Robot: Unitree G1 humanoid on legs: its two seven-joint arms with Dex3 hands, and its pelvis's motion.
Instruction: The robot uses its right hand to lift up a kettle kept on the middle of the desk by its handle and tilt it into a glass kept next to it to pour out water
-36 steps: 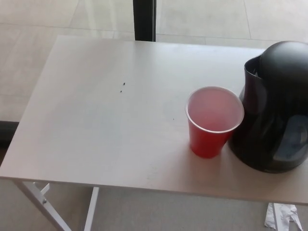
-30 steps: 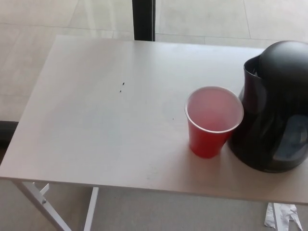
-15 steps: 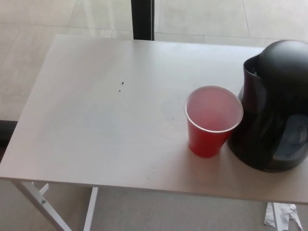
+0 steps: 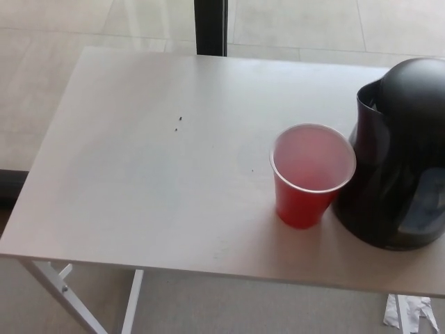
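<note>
Only camera shifted; kettle point(image 4: 400, 156) on white desk point(image 4: 146, 174).

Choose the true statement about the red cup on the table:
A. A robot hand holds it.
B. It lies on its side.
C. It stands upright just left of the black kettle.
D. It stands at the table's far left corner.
C: the red cup stands upright, mouth up, beside the black kettle on the table; no hand shows.
</note>
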